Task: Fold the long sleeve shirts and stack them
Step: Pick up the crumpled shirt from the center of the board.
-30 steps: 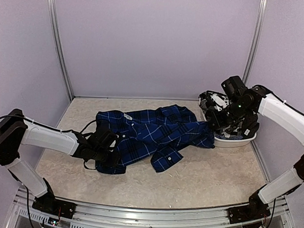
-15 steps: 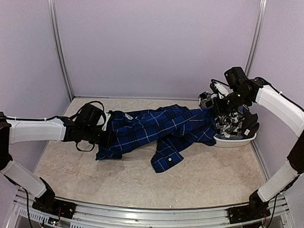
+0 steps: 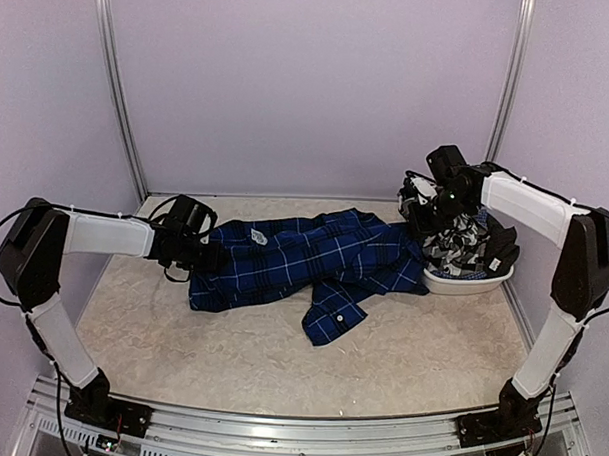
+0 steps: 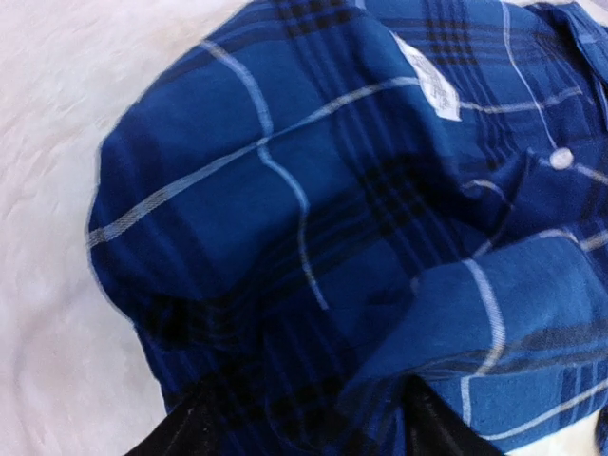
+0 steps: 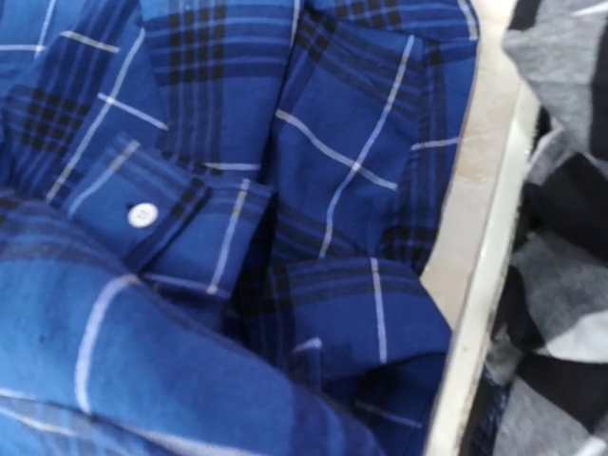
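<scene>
Left fingers [image 4: 180, 439]: spread apart. Only the 2 dark tips poke in at the bottom of the wrist view, with a bunched fold of blue cloth sitting between them. They're parked at the left end of the blue shirt [image 3: 303, 263].
Right fingers [image 3: 430, 204]: closed, up at the shirt's right end, just beside the tub [image 3: 468, 286]. Their own camera shows no tips, just cloth right up close, so I honestly can't tell if any of it is pinched.
Blue shirt: crumpled on the worktop [image 3: 400, 361], stretched left to right between the 2 arms. Its right end lies against the tub's rim.
Sleeve: 1 sleeve flops toward the near side, and its cuff [image 3: 333, 321] lies flat on the worktop with a white button showing.
Tag [image 4: 427, 81]: white, face up, near the shirt's left end.
Checked shirt [image 3: 469, 244]: black and white, heaped in the tub under the right arm.
Tub: white and shallow, sitting on the worktop at the far right, close to the wall.
Fold status: neither shirt is folded. 1 is loose on the worktop, 1 is piled in the tub.
</scene>
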